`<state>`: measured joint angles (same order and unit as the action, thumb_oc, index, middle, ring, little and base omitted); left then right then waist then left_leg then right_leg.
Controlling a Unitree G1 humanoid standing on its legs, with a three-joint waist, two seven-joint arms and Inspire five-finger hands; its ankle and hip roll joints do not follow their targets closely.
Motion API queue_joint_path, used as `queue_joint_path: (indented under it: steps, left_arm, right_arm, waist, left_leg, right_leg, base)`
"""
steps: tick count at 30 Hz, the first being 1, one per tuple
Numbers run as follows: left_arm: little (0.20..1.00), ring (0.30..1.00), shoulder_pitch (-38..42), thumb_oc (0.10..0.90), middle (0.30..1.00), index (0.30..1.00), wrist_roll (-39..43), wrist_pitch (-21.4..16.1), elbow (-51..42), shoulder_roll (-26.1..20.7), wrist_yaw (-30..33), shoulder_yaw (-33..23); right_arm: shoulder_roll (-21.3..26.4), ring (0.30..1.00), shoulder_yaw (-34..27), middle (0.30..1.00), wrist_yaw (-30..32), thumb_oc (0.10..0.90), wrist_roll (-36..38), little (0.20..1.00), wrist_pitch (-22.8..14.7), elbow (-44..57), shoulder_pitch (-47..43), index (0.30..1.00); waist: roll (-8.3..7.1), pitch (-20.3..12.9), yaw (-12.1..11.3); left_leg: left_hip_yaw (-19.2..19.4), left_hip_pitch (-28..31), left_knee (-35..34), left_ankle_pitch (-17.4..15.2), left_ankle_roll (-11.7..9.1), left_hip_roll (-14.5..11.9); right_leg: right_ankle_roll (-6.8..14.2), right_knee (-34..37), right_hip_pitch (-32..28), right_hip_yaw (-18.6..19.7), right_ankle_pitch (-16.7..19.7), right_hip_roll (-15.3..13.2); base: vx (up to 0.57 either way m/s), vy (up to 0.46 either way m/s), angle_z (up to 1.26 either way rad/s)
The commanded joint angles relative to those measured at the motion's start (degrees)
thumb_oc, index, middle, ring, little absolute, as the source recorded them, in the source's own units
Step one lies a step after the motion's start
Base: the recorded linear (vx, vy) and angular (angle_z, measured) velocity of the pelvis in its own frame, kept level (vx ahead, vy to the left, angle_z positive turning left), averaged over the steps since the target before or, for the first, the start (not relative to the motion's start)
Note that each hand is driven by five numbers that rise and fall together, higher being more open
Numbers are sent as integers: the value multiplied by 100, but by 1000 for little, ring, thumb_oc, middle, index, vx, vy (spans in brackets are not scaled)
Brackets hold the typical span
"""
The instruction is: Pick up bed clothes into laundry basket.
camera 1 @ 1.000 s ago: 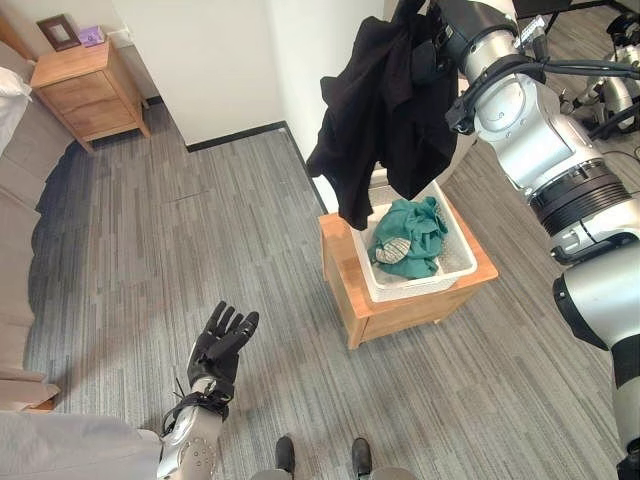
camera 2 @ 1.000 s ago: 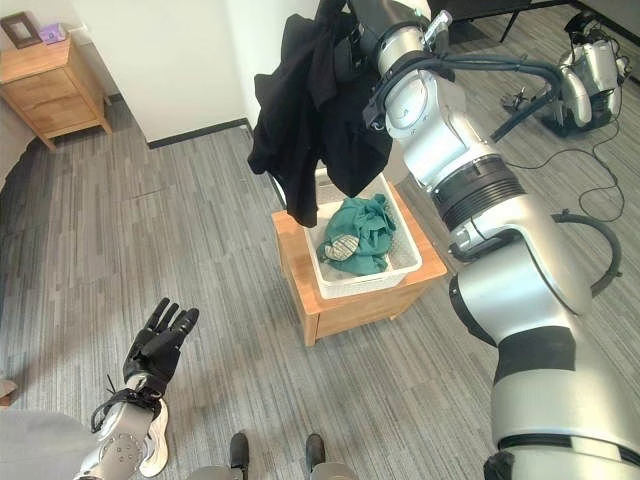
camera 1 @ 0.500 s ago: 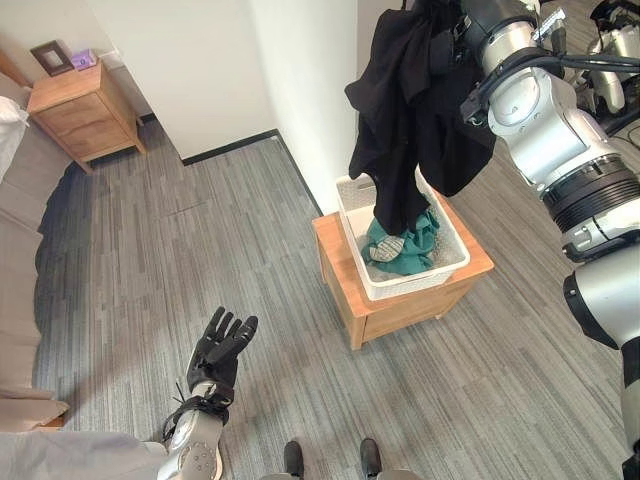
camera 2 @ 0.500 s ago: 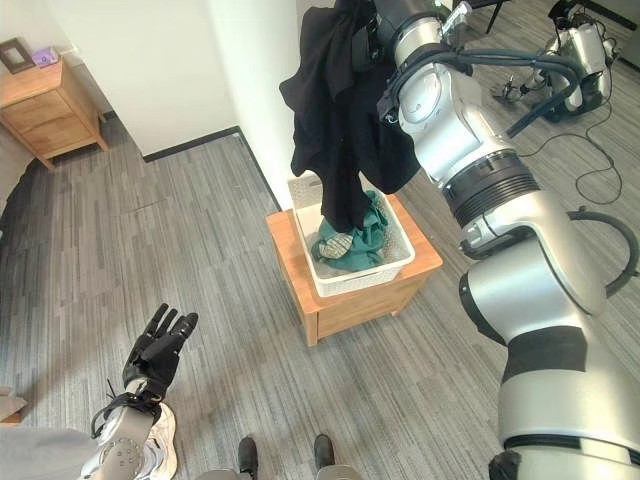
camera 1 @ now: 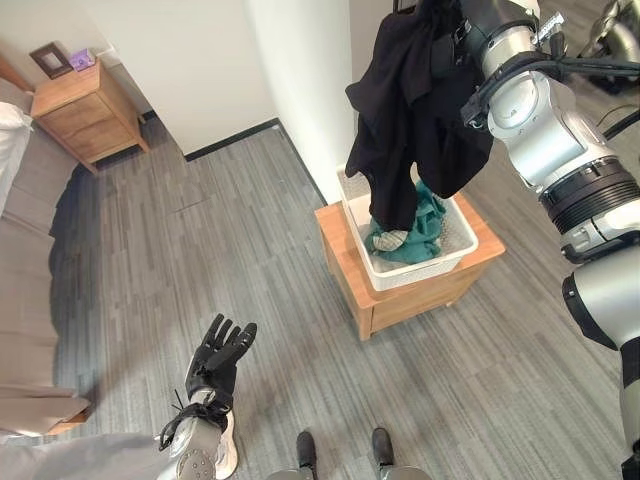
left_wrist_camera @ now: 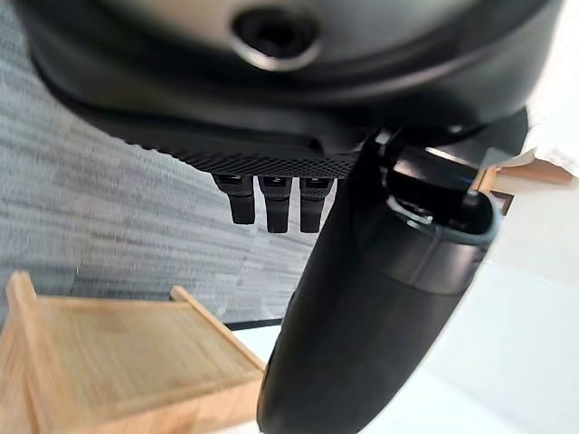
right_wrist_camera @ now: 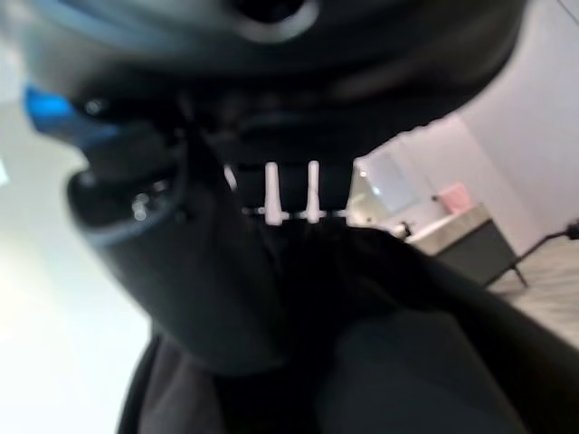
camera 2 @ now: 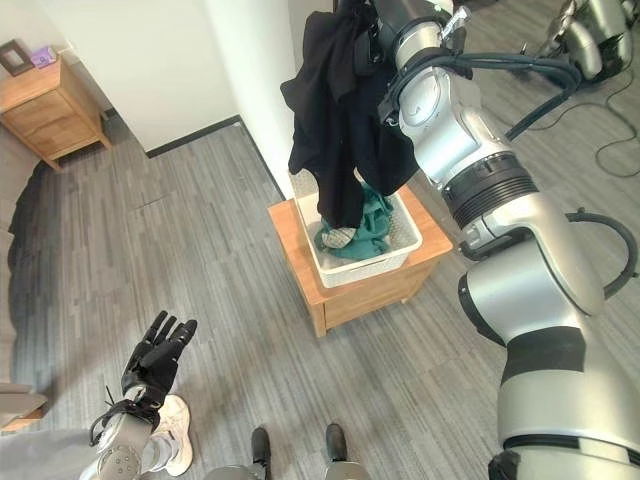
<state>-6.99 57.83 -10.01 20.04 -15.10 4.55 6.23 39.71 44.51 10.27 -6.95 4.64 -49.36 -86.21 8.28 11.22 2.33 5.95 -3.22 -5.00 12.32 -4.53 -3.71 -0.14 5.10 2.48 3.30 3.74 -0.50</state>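
Black limp cloth [camera 1: 410, 110] – right hand [right_wrist_camera: 208, 271] clutching | over white lattice basket [camera 1: 455, 250] | L hand [camera 1: 220, 355] splayed

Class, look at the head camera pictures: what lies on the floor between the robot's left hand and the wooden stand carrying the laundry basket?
Nothing: in the left eye view, only bare grey floor separates the left hand from the wooden stand.

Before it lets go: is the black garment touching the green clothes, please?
Touching: in the left eye view the black garment's hanging end rests on the green clothes in the basket.
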Motion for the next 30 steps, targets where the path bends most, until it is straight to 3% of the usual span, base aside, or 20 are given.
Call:
queue_joint_path:
  steps: [1,3,9,16,24,30]
  left_arm:
    - [900,900,27,800,900,900,-326,-583,-758,-684,-220,-449]
    - [900,900,-13,800,900,900,-317,-604,-784,-699,-218,-510]
    - [900,900,-207,800,900,900,-327,-587,-923,-598,-279,-573]
    - [900,900,-34,800,900,900,-389,-617,-1105,-509,-293,-432]
    - [900,900,143,800,900,900,-378,-629,-1055,-384,-221,-319]
    - [900,900,180,800,900,900,-290,-646,-918,-294,-61,-371]
  right_arm:
    - [243,300,537,300,251,400,-497,300,-193,-547,-1445,300]
    - [315,300,642,300,195,400,-594,300,-181,-644,-1486,300]
    - [734,300,1393,300,-36,400,-1290,300,-157,-1303,-1788,300]
    - [704,300,1338,300,-85,400,-1546,300,-147,-1388,-1440,300]
    - [311,300,1360,300,23,400,-1750,300,-104,-1091,-1539,300]
    - [-112,300,1130,300,151,400,-1710,300,-71,-89,-1487,300]
  waist:
    - [-244,9,1]
    - [-212,27,-10]
    - [82,231,-52]
    - [271,355,-37]
    - [331,370,13]
    - [295,366,45]
  left_leg:
    - [84,20,0,-815,-108,219]
    - [85,-27,0,-785,-125,218]
    - [86,-263,0,-631,-228,219]
    - [104,-346,0,-568,-265,223]
    - [50,-340,0,-536,-283,226]
    - [-11,-338,0,-563,-273,219]
  right_leg:
    - [609,-26,323,401,-105,-476]
    - [604,-27,373,409,-96,-471]
    - [585,-14,591,376,-95,-476]
    - [536,-32,728,411,-136,-468]
    - [472,-45,692,388,-203,-442]
    - [427,-42,654,364,-239,-417]
  base:
    - [-22,-7,-4]
    - [1,-30,-4]
    - [1,-36,2]
    - [13,-27,-7]
    - [11,-16,-2]
    - [6,-13,-2]
